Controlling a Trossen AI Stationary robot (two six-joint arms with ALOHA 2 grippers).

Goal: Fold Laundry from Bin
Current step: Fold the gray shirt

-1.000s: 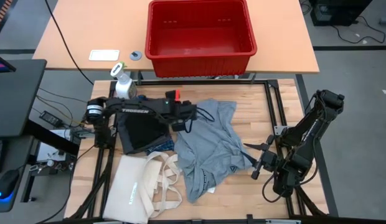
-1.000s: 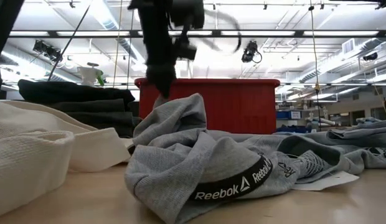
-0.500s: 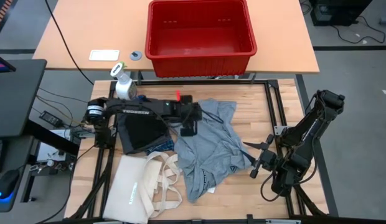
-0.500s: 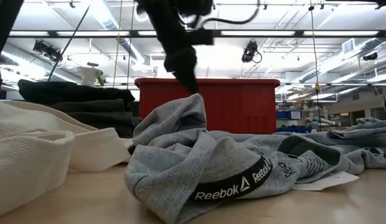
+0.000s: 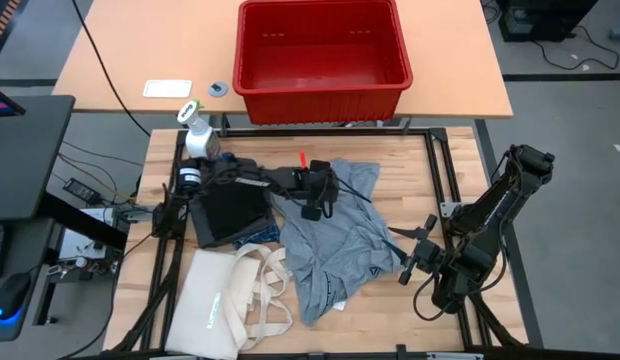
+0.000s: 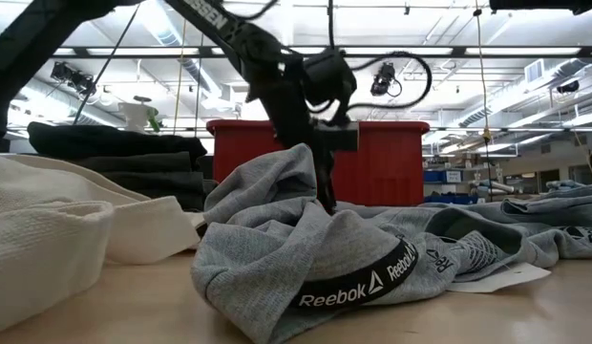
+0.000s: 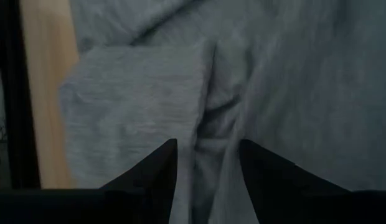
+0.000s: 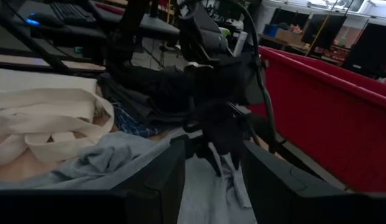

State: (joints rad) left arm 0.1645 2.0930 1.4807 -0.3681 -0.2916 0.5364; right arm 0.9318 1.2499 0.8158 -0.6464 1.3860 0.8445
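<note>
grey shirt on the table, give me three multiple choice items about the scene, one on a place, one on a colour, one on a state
1. Where does the grey shirt lie?
A. inside the bin
B. on the wooden table, nearer than the bin
C. on top of the tote bag

2. What colour is the bin?
A. red
B. blue
C. white

3. How does the left end effector stand?
A. shut tight, lifted high over the bin
B. parked off the table edge
C. open, fingers down over a fold of the grey shirt

Answers:
1. B, the high view shows it spread on the wooden table, with the bin on the far tan surface.
2. A, its walls and rim are red in every view that shows it.
3. C, the left wrist view shows two parted fingers with grey cloth between them.
</note>
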